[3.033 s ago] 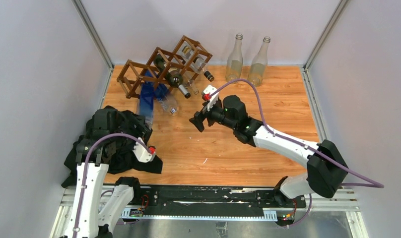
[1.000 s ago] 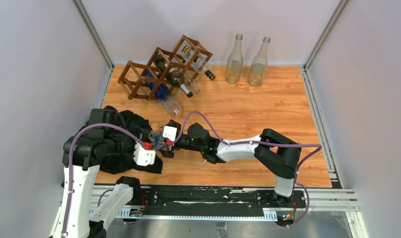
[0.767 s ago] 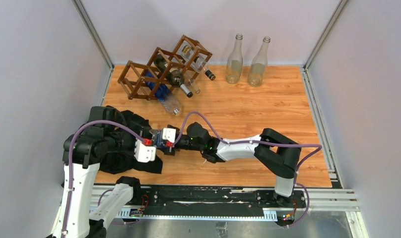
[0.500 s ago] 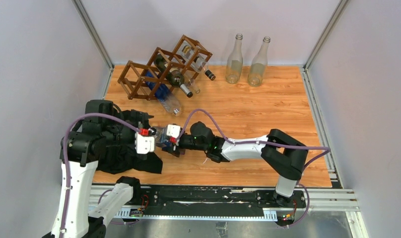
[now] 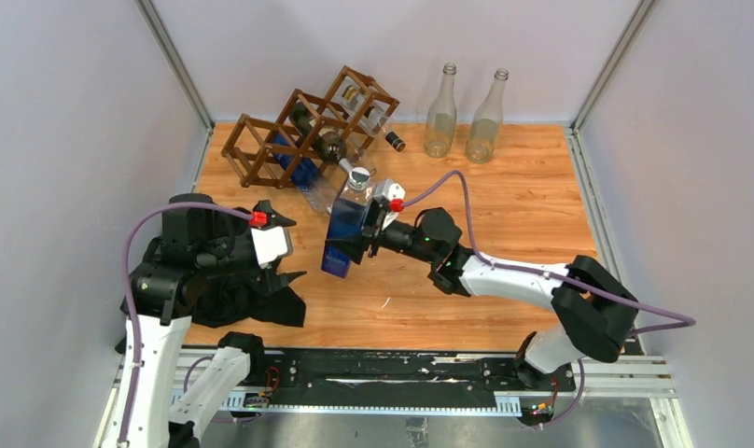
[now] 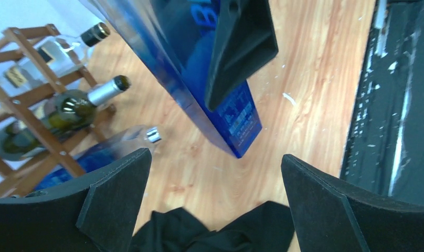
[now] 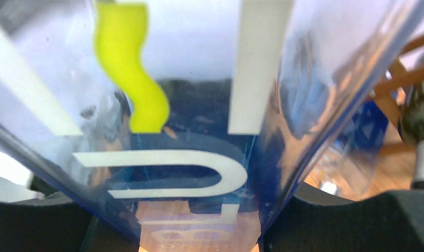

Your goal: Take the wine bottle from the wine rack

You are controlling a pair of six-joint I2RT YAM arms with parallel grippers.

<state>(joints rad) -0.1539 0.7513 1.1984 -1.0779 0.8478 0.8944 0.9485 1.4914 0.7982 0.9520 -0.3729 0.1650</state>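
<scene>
My right gripper (image 5: 366, 233) is shut on a blue square-sided wine bottle (image 5: 345, 235) and holds it tilted above the table's middle, silver cap (image 5: 359, 175) toward the rack. In the right wrist view the bottle (image 7: 183, 157) fills the space between the gripper's (image 7: 199, 231) fingers. The brown lattice wine rack (image 5: 299, 131) stands at the back left with a dark green bottle (image 5: 328, 145), a clear bottle (image 5: 373, 121) and a bluish one (image 5: 310, 185) in its cells. My left gripper (image 5: 285, 250) is open and empty over a black cloth (image 5: 233, 289). Its own view shows the gripper (image 6: 215, 160), the bottle (image 6: 236, 126) and the rack (image 6: 36, 100).
Two empty clear bottles (image 5: 439, 112) (image 5: 486, 117) stand upright at the back of the table. The black cloth (image 6: 215, 231) lies at the front left. A black rail (image 6: 399, 105) runs along the table's near edge. Grey walls close in three sides.
My left gripper has opened off the blue bottle and risen a little. My right gripper closed on the bottle and carried it up and right, toward the table's middle.
</scene>
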